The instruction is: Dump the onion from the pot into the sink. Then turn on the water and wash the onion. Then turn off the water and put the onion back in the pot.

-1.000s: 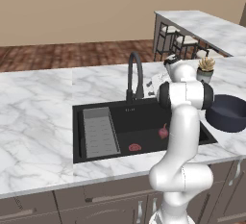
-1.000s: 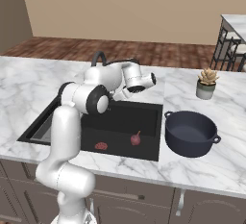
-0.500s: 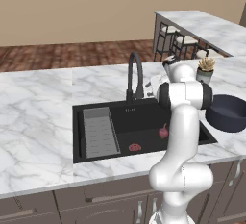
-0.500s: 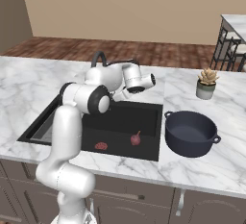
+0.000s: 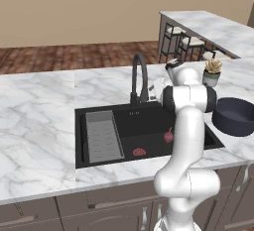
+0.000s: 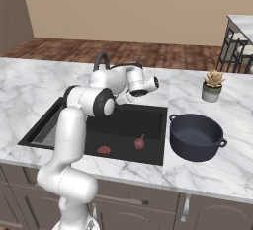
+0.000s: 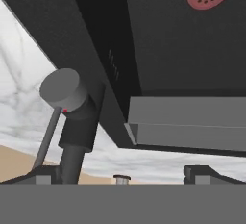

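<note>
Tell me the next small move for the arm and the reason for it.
Probably ease the open tool forward to the faucet and nudge its handle, to start the water. The onion already lies in the sink, near the red drain, the pot stands empty on the counter, and no stream falls from the spout. In the hand view the faucet body stands close ahead.

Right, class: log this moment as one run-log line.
small reddish-purple onion: in black sink | dark navy pot: on counter | claw: open, by black faucet | water: off
</note>
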